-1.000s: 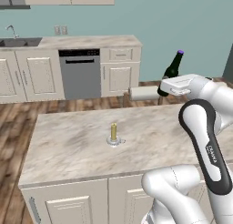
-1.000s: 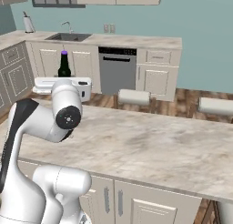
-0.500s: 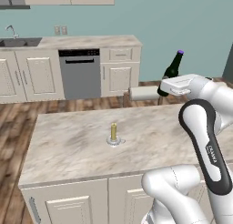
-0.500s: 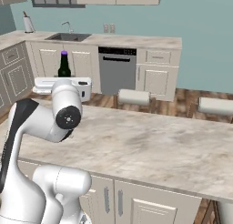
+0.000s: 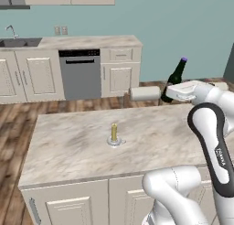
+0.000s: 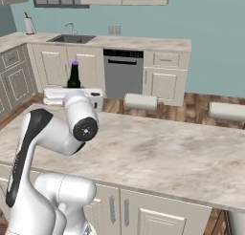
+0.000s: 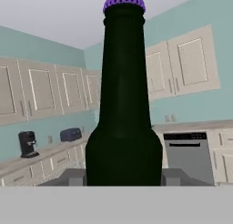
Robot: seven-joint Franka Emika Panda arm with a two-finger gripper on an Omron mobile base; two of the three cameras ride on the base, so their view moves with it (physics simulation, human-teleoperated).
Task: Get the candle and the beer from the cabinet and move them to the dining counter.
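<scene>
One bottle is in our end effector (image 5: 168,94): the beer (image 5: 174,79). The two fingers are partly closed and squeeze the fat bottom part of the bottle from both sides. In the hand view the beer (image 7: 124,104) is right in front of us, dark and tall, with its purple cap at the top and a grey finger (image 7: 75,176) tip on each side of it.

In the left base view we hold the beer up in the air, above the far right edge of the desk (image 5: 68,148). It leans a little, with the cap tipped to the right. In the right base view the beer (image 6: 73,76) pokes up behind our white hand, over the left end of the desk (image 6: 182,157).

The candle (image 5: 114,134) stands straight up in its little round dish near the middle of the desk. It is well away from the beer, to the left and closer to us.

Behind the desk are two white rolls (image 6: 140,102) on the far side. Farther back, on the wall, are a grey dishwasher (image 5: 80,74), cream cupboards and a sink (image 6: 71,38). Nothing sits on the desk between the beer and the candle.
</scene>
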